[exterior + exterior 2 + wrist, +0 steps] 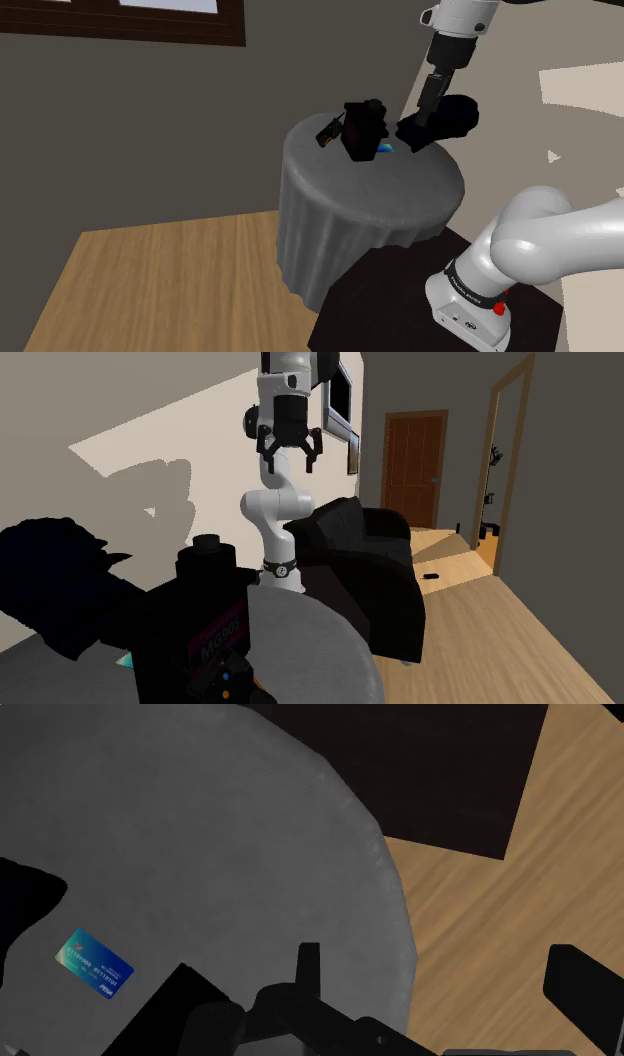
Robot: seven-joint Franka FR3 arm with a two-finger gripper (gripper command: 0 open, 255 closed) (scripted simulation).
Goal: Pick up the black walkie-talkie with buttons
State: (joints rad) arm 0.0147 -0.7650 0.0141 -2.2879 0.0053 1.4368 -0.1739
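Observation:
The black walkie-talkie (pixel 328 132), small with orange marks, lies on the round grey table (pixel 400 200) at the shoulder view's left, against a bulky black box (pixel 365 130). In the second exterior view the walkie-talkie's coloured buttons (pixel 226 684) show at the foot of the box (pixel 215 617). My gripper (pixel 428 108) hangs well above the table's edge, to the right of the box and apart from both. It is open with nothing between its fingers, as seen in the second exterior view (pixel 290 458) and the wrist view (pixel 445 986).
A blue card (pixel 95 964) lies flat on the table beside the box (pixel 385 148). A black armchair (pixel 370 572) stands by the table. The dark top of my stand and wooden floor (pixel 500 924) lie below the table's edge.

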